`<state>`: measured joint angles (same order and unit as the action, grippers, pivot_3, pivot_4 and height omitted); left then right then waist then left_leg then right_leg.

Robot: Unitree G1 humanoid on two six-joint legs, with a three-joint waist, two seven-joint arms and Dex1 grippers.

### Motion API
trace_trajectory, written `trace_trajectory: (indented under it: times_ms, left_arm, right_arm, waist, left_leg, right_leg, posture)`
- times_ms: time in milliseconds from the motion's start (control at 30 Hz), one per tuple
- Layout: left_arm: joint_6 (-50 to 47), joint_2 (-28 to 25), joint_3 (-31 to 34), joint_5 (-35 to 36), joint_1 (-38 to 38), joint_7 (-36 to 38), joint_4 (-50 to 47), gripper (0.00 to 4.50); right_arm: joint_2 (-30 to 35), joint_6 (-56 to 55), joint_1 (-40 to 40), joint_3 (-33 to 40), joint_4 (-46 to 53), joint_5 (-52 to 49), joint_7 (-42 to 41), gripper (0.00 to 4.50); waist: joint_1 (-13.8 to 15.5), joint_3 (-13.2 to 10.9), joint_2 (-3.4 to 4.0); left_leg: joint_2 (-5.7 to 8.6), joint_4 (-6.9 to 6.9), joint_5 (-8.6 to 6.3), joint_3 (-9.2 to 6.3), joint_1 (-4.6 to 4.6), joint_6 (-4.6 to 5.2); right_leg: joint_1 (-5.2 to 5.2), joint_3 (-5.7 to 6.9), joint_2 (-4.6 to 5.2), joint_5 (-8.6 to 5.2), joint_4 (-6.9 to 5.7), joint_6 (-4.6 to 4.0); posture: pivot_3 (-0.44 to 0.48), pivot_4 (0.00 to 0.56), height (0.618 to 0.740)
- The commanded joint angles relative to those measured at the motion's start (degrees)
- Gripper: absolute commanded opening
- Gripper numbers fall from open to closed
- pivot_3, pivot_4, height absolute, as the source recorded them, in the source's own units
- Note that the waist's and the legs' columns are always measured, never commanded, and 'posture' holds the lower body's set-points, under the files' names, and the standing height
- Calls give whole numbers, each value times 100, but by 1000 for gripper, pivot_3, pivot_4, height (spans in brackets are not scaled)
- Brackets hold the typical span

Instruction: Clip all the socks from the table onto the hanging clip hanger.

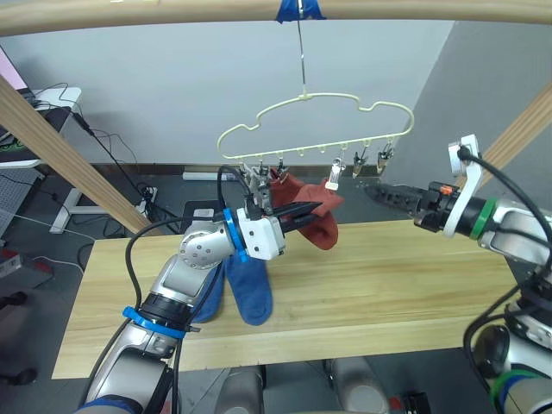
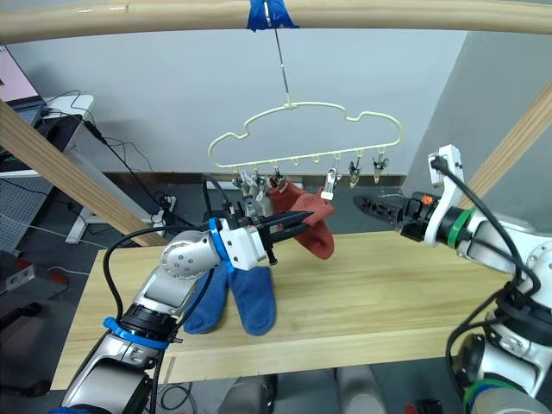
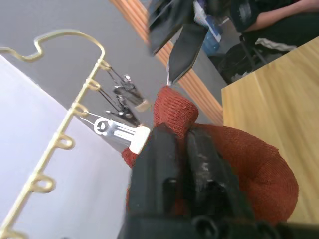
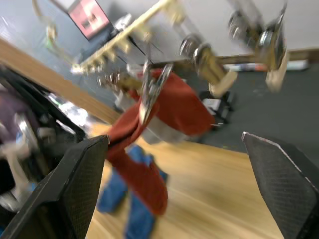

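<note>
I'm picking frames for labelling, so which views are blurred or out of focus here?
Right wrist view: motion-smeared, the clip hanger and rust-red sock soft. Left wrist view: the left gripper close and defocused. Both eye views: sharp.

The left gripper [image 1: 304, 214] covers the middle of the red socks [image 1: 317, 226] — one sock or two cannot be told there. The left arm hides the upper parts of the blue socks [image 1: 250, 293]. In the right wrist view the clips [image 4: 149, 92] are blurred — their grip on the fabric is unclear.
</note>
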<state>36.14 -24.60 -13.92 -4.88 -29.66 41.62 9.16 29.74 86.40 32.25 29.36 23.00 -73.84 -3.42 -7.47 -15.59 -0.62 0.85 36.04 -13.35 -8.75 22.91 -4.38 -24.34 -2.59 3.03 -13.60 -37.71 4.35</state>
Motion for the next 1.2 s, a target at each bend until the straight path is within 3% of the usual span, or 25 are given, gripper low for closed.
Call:
trace_trajectory:
  times_ms: [33, 233, 400, 567, 600, 667, 833, 1200]
  left_arm:
    - [-741, 40, 19, 649, 53, 282, -252, 1479]
    - [-1690, -138, 169, 1355, 426, 676, -801, 3071]
    - [-3947, -1180, 1221, 3669, 1762, 1228, -2335, 4469]
    - [-4903, -1398, 1834, 4440, 2144, 862, -3215, 4469]
    - [-4961, -1428, 1905, 4450, 2205, 839, -3352, 4490]
    - [-5039, -1448, 1973, 4440, 2254, 817, -3482, 4500]
    - [-5209, -1357, 2034, 4364, 2383, 599, -3756, 4500]
    - [-5485, -1237, 2106, 4601, 2507, 389, -4252, 4500]
  right_arm:
    - [156, -1238, -445, -473, 969, 870, -375, 4500]
    - [541, -2776, -1253, -1368, 1596, 2258, -1032, 4500]
    - [-73, -4805, -2044, -2479, 2179, 4183, -702, 4500]
    - [-698, -5457, -2107, -3422, 1879, 5259, -331, 4500]
    - [-819, -5524, -2079, -3496, 1797, 5368, -295, 4324]
    - [-953, -5608, -2059, -3550, 1717, 5510, -319, 3873]
    - [-1199, -5791, -1913, -3491, 1415, 5940, -216, 2087]
    - [-1523, -6109, -1698, -3379, 752, 6472, -208, 2087]
  waist:
    - [-39, 0, 0]
    - [-62, 2, -2]
    - [-121, 11, -8]
    - [33, 27, -35]
    - [57, 28, -36]
    - [96, 28, -35]
    - [150, 29, -37]
    - [257, 31, -37]
  left_leg:
    - [0, 1, 2, 2, 0, 3]
    - [-3, 4, 7, 13, -6, 8]
    - [-64, -6, 6, 52, -11, 7]
    - [-77, 2, 9, 66, -10, 4]
    - [-78, 3, 9, 70, -17, 4]
    - [-77, 5, 10, 86, -21, 3]
    - [-81, 3, 10, 90, -20, 2]
    - [-85, 4, 10, 95, -20, 2]
  right_leg:
    - [0, -1, 0, -1, 0, 2]
    - [1, -6, 0, -2, 0, 6]
    - [-9, -11, -43, -8, -4, -6]
    - [-10, -3, -46, -5, -20, -21]
    - [-1, -6, -46, -4, -16, -23]
    - [2, -16, -44, 1, -8, -29]
    - [0, -17, -45, 7, -5, -28]
    - [-1, -19, -48, 17, -6, -45]
  posture:
    - [-197, 242, 740]
    - [-187, 218, 740]
    - [-165, 208, 740]
    - [-134, 199, 740]
    - [-125, 199, 740]
    - [-115, 197, 740]
    - [-93, 192, 740]
    - [-70, 196, 740]
